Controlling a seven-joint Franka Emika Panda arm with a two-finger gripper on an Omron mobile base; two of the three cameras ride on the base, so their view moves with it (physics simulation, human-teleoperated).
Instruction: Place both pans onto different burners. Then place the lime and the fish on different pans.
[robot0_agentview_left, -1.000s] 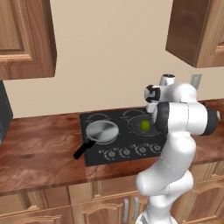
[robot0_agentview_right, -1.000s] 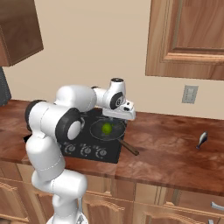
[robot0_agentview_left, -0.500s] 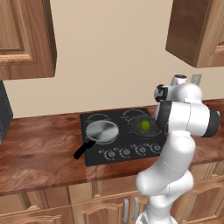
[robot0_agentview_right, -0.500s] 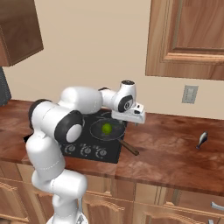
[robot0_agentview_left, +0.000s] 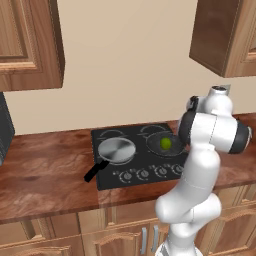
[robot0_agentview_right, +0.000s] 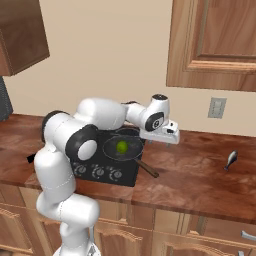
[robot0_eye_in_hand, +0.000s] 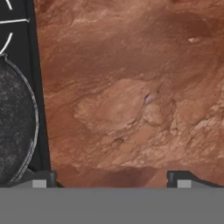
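In the left base view the arm's own white links hide the end effector, and the right rim of the dark pan (robot0_agentview_left: 165, 144) is cut off behind them. In the hand view just the two finger tips show at the bottom edge, far apart with bare brown desk (robot0_eye_in_hand: 131, 100) between them, so the end effector (robot0_eye_in_hand: 113, 180) stands wide and holds nothing. The dark pan's curved rim fills the left edge of that view.

In the right base view the end effector (robot0_agentview_right: 167, 136) hangs over the desk just right of the cooktop (robot0_agentview_right: 107, 160). The fish (robot0_agentview_right: 231, 159) lies well apart at the right of the frame. The lime (robot0_agentview_right: 121, 146) sits inside the dark pan, left of the end effector. The silver pan (robot0_agentview_left: 116, 150) sits on the cooktop's front left burner, nothing in it.
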